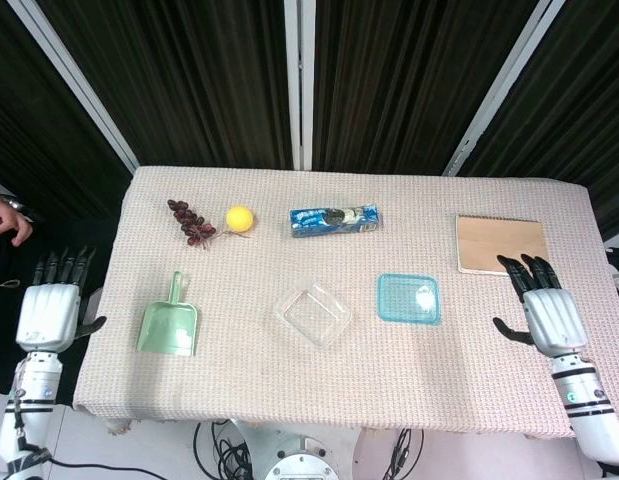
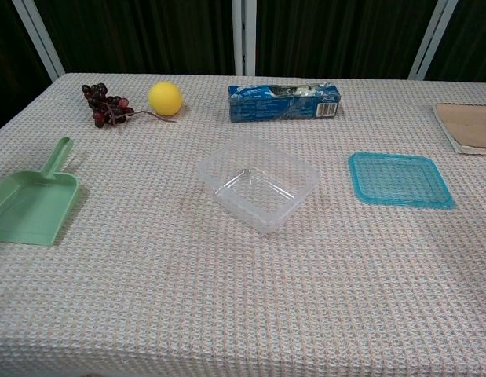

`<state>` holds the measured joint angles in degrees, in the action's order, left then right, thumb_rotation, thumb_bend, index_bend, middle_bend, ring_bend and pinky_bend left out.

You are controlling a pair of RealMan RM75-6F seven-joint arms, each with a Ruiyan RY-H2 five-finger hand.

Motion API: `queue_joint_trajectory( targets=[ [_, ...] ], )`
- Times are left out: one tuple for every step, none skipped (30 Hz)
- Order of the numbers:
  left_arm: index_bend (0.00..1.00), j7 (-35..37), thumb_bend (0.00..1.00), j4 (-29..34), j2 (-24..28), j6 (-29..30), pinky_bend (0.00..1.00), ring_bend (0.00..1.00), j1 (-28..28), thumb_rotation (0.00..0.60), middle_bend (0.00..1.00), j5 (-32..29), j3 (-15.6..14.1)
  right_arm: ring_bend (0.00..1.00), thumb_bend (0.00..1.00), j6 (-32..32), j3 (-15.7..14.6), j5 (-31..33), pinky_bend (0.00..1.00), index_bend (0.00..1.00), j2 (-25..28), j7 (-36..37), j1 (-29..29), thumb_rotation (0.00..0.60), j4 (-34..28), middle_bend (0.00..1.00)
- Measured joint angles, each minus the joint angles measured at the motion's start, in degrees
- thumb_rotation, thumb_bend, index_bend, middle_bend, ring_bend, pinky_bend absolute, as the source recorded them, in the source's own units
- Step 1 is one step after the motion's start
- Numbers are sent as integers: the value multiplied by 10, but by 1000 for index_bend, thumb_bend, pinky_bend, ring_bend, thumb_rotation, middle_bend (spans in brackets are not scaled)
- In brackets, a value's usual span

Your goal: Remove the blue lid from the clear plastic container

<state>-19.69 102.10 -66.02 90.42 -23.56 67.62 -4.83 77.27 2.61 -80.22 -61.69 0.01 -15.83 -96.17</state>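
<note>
**Blue lid off, both hands drawn back to the table's sides**

While the clear plastic container sat uncovered near the middle of the table, the blue lid lay flat on the cloth just to its right, apart from it and not touching. In the chest view the same lid rested with its ribbed face up, between the container and the table's right edge.

The left hand hung off the left edge of the table, fingers straight and spread, holding nothing. The right hand stood near the right edge toward the front corner, fingers likewise extended and apart, thumb out to the side, nothing in its grasp. Neither hand appeared in the chest view.

Along the far edge lay a bunch of dark grapes toward the left corner, with a yellow ball just beside it and a blue cookie packet near the middle of that edge. A green dustpan lay by the left edge, handle pointing toward the far side. A brown notebook lay near the right edge, just beyond the right hand's fingertips. A person's hand showed at the left border of the head view, off the table.
</note>
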Motion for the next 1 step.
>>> queue_joint_trajectory(
  targets=[
    [73,0,41,4,5,7,45,0,11,600,72,8,-5,0,152,15,-1,-8,0,0,1,12,11,600,1,108]
  ],
)
